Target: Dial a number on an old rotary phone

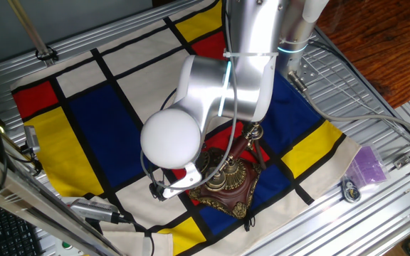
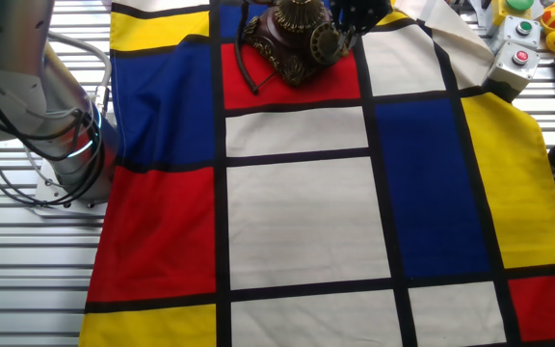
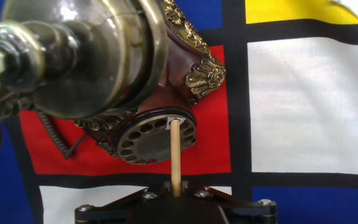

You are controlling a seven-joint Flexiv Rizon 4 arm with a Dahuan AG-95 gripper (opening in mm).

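Note:
The old rotary phone [image 1: 228, 183] stands on the chequered cloth, with a dark red base and brass trim. It also shows in the other fixed view [image 2: 297, 40]. In the hand view its round dial [image 3: 148, 142] faces me, and the brass handset end [image 3: 73, 56] fills the upper left. My gripper [image 3: 176, 194] is shut on a thin wooden stick [image 3: 174, 155]. The stick's tip rests at the dial's upper right finger holes. The gripper [image 2: 355, 14] sits just right of the phone in the other fixed view. The arm hides a small part of the phone in one fixed view.
The phone's coiled cord [image 3: 58, 134] hangs to the dial's left. A purple object [image 1: 367, 165] and a small ring [image 1: 350, 190] lie on the metal table at right. A button box [image 2: 515, 60] and coloured toys [image 2: 547, 17] sit beside the cloth.

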